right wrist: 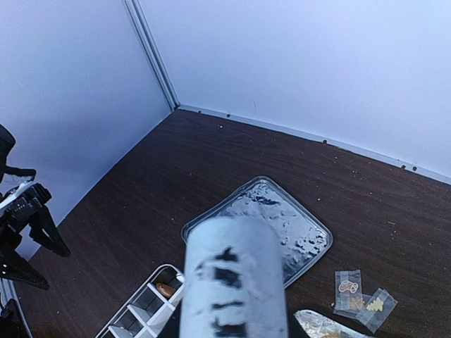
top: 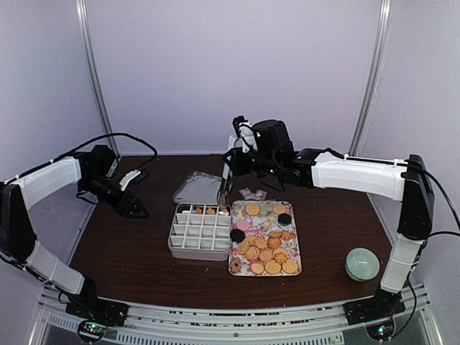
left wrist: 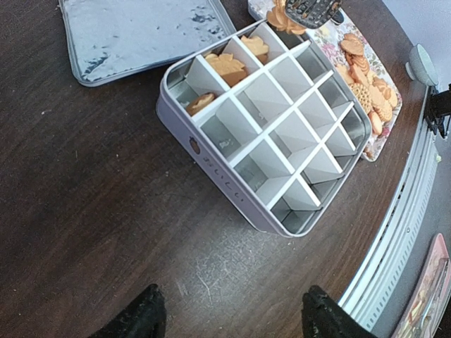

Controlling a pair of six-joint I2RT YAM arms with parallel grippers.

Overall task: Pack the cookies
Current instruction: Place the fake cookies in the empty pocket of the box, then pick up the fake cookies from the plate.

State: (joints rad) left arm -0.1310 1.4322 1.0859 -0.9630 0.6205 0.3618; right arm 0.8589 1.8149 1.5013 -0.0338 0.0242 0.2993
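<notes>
Now we've got the right gripper (top: 232, 159) clenched on the tongs (top: 224, 185) over the back row of the tin (left wrist: 211, 165), likely for a drop there, the left gripper (left wrist: 236, 315) released and empty beside it, perhaps to steady it, with most cookies (top: 267, 253) on the tray (top: 297, 244).

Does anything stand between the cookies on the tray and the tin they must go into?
Nothing visible does. The tray of cookies sits beside the open tin, whose lid lies behind it; the tongs in the right tool hang above its far edge.
</notes>
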